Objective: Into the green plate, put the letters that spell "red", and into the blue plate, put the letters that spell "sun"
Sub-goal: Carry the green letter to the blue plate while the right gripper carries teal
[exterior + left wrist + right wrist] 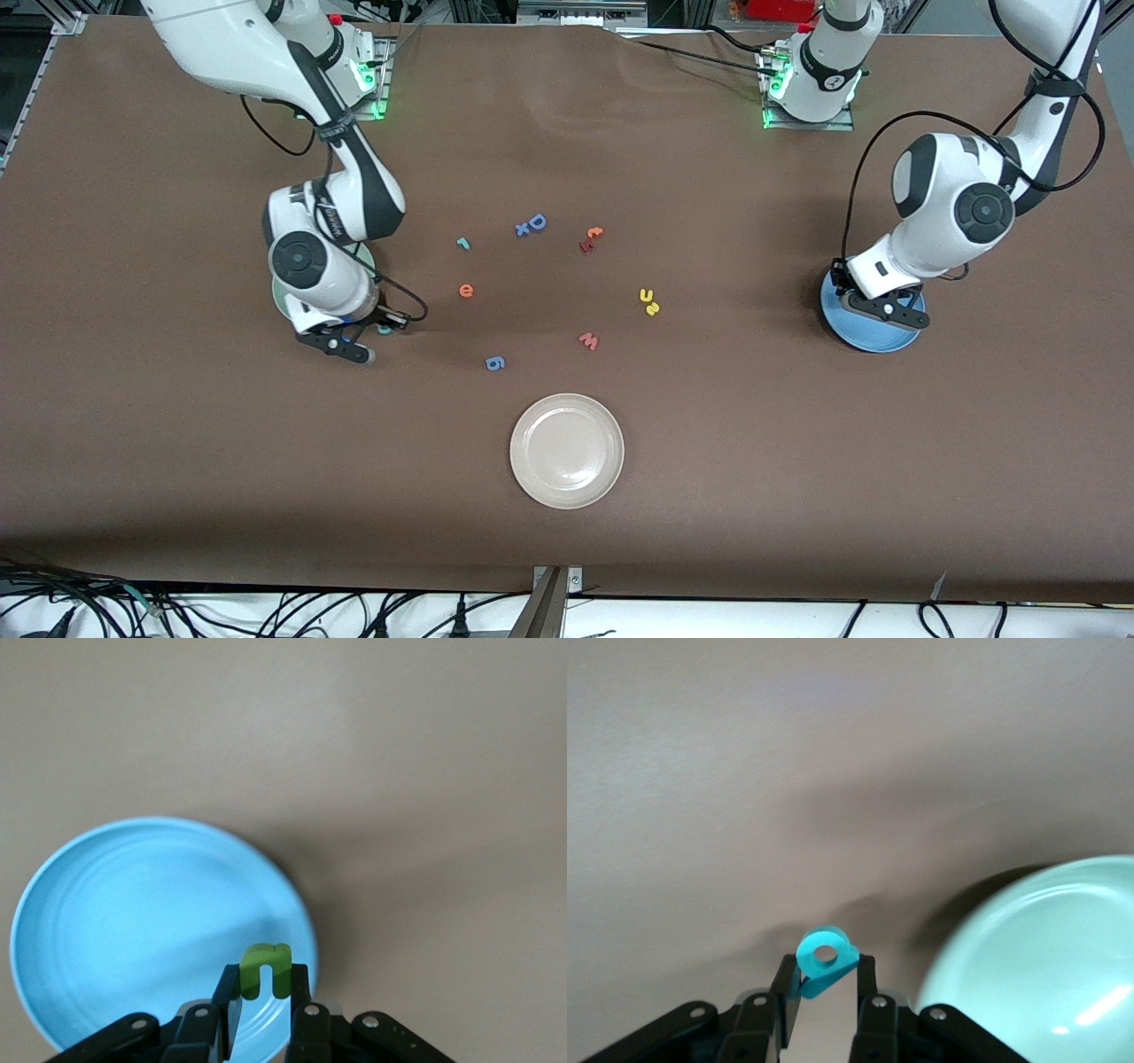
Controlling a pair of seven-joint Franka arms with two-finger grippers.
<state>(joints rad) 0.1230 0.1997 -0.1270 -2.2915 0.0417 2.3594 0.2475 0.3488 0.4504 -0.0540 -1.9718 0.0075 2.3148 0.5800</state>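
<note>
The teal "d" [825,957] is pinched in the right claw [824,988], closed on the letter over bare brown surface [797,461] just beside the green plate [1045,966], not yet above it; released here, the tiny piece would land off the rim, and its rounded loop gives the fingers little flat face to hold, so it could twist out early. The olive-green "n" [266,967] is clamped by its legs in the left claw [264,992], closed tight over the blue plate [106,930] near its edge, so a drop may bounce over the shallow raised rim. Both plates look smooth, glossy and round, with faint concentric rings. Letters not yet moved lie mid-surface: a teal "r" [462,243], an orange "e" [466,290], and the yellow "u" [646,295] touching the yellow "s" [653,308], a pair easily nudged together. The letters look like thick matte foam. Lookalikes invite a wrong pick: a blue "D" [535,222], an orange "t" [594,233], a red "w" [588,340], a blue "g" [495,362]. A beige plate [567,452] sits nearest the front camera.
</note>
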